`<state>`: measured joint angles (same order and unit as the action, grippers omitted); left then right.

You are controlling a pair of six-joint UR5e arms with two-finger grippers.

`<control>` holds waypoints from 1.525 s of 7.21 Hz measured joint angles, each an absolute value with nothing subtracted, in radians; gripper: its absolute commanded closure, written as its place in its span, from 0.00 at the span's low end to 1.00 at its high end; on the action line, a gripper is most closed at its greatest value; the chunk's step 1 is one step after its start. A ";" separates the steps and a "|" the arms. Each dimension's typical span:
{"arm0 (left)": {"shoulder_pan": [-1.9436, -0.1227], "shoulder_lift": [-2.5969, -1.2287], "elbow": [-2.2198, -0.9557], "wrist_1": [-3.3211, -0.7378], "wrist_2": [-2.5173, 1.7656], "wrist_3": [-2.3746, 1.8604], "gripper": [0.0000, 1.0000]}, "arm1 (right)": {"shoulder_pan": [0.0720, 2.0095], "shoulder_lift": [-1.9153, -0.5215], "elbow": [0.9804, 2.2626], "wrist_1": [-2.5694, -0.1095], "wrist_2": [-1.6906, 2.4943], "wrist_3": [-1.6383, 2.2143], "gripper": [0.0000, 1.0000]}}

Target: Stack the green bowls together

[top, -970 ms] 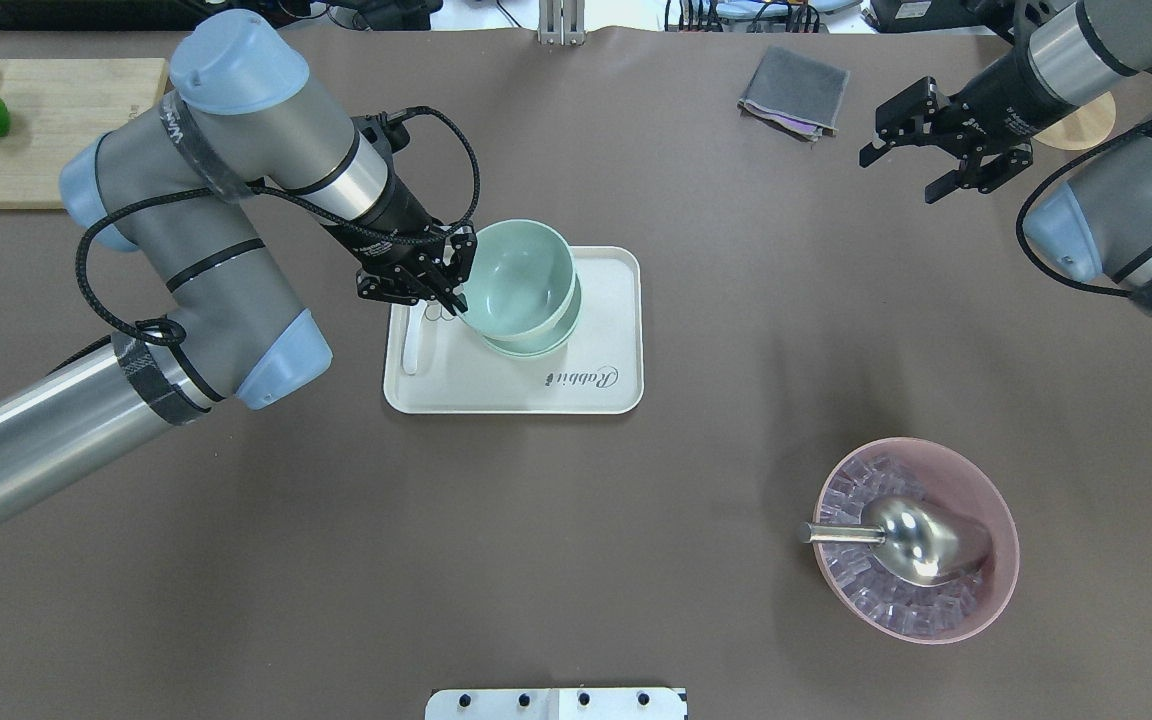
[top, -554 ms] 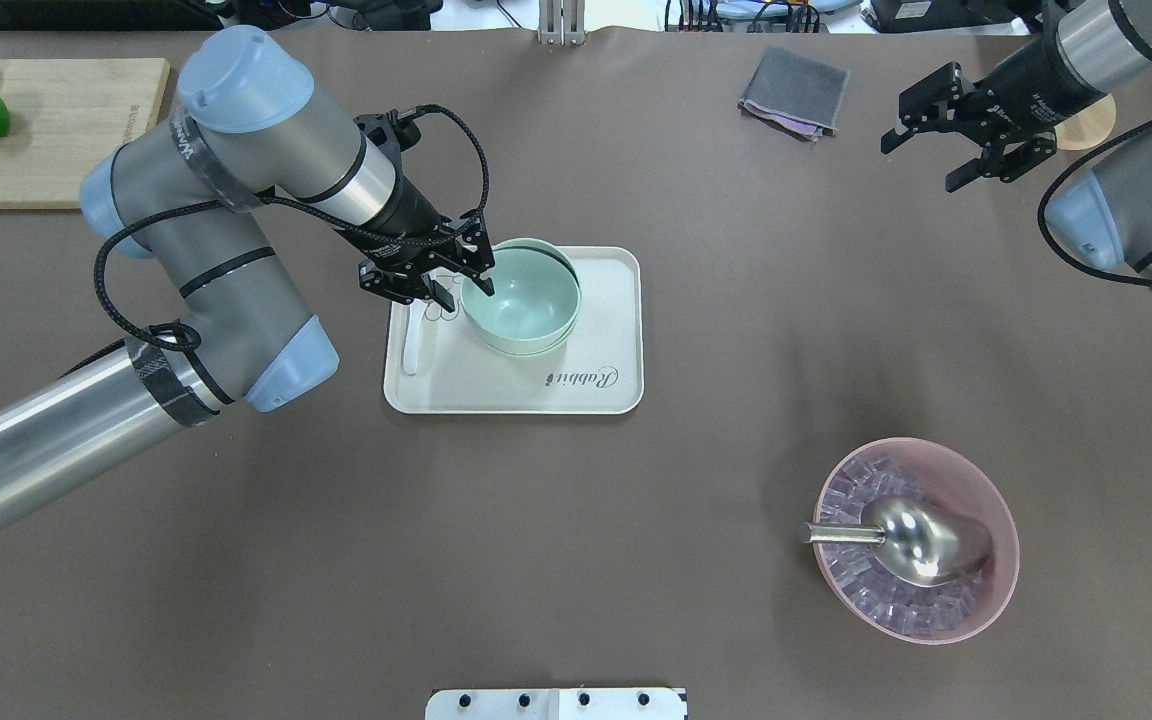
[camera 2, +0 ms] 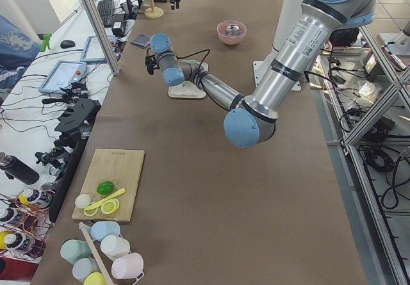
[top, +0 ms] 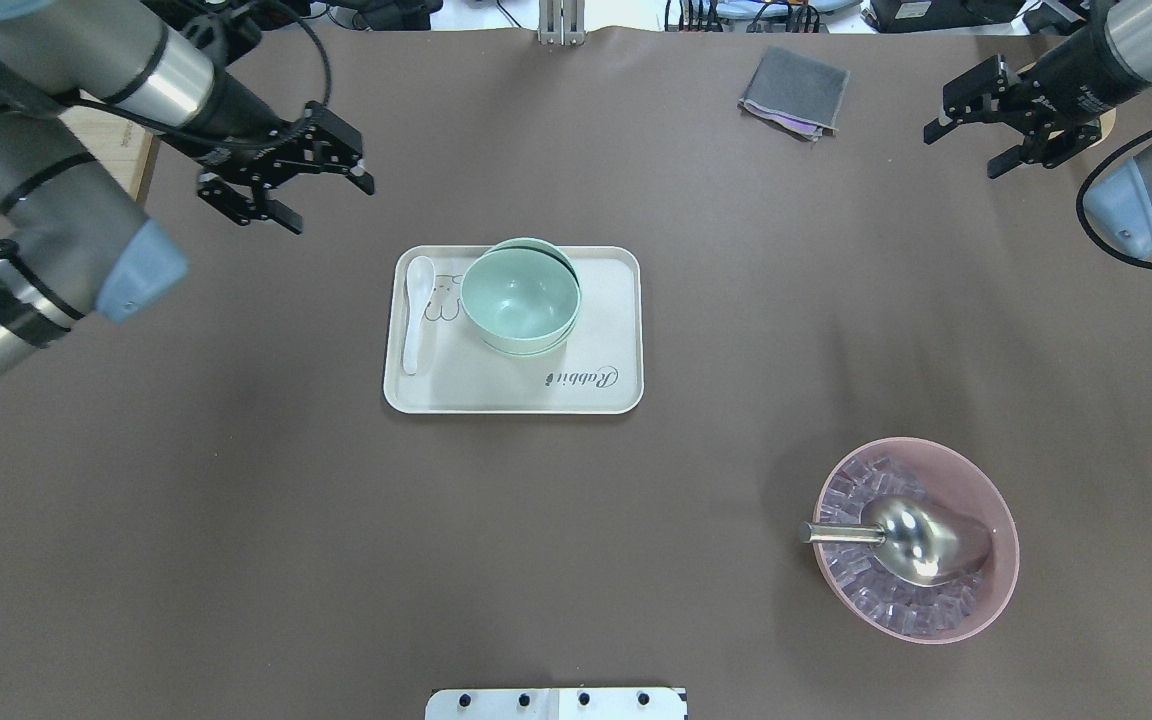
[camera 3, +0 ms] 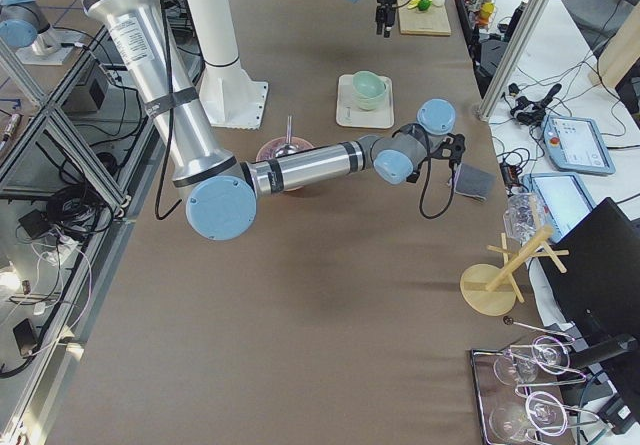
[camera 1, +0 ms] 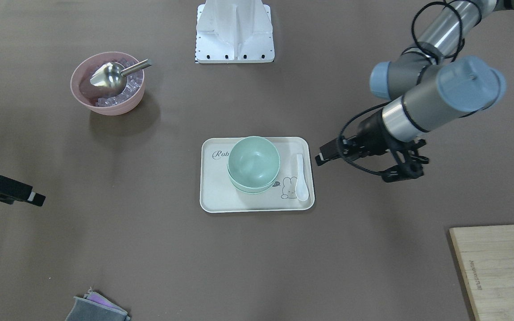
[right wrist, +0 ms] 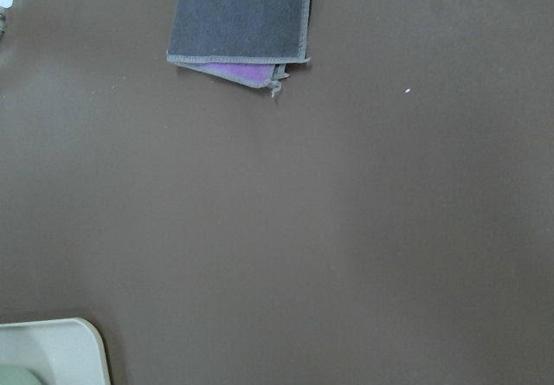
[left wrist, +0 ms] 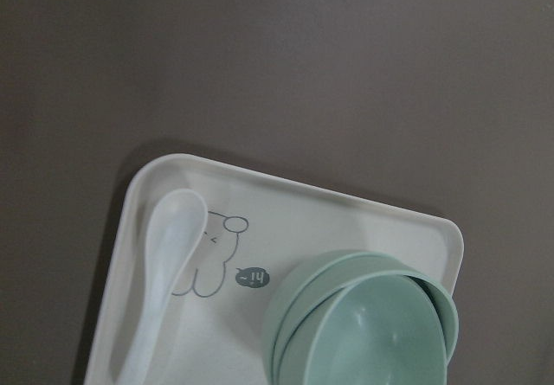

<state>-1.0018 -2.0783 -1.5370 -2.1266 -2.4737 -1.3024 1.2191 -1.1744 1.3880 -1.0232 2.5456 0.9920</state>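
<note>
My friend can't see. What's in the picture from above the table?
Stacked green bowls sit on a cream tray beside a white spoon. The left end effector and right end effector hang open and empty. A pink bowl holds a metal scoop.

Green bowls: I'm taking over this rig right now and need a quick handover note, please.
Left gripper: open, empty, above the brown table.
Right gripper: open, empty, near the folded grey cloth.
Pale mint-green round plastic bowls: nested in one stack on the cream rectangular tray, beside a white spoon.
Done: stacking looks complete; no loose green bowl visible.
To do: probably nothing; maybe check the stack sits level.
</note>
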 measured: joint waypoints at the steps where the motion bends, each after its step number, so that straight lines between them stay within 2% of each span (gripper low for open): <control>1: -1.054 -1.981 -1.572 -2.126 -2.475 -1.153 0.02 | 1.243 -1.205 1.374 -1.023 2.541 0.910 0.00; 3: -1.139 -1.793 -1.593 -2.124 -2.402 -0.843 0.02 | 1.312 -1.256 1.306 -1.022 2.528 0.692 0.00; 6: -1.255 -1.619 -1.586 -2.116 -2.300 -0.494 0.02 | 1.396 -1.273 1.190 -1.051 2.483 0.398 0.00; 9: -1.405 -1.581 -1.554 -1.984 -2.298 -0.197 0.02 | 1.455 -1.266 1.177 -1.245 2.402 0.083 0.00; 11: -1.480 -1.628 -1.550 -1.789 -2.351 -0.063 0.02 | 1.460 -1.255 1.180 -1.289 2.385 0.036 0.00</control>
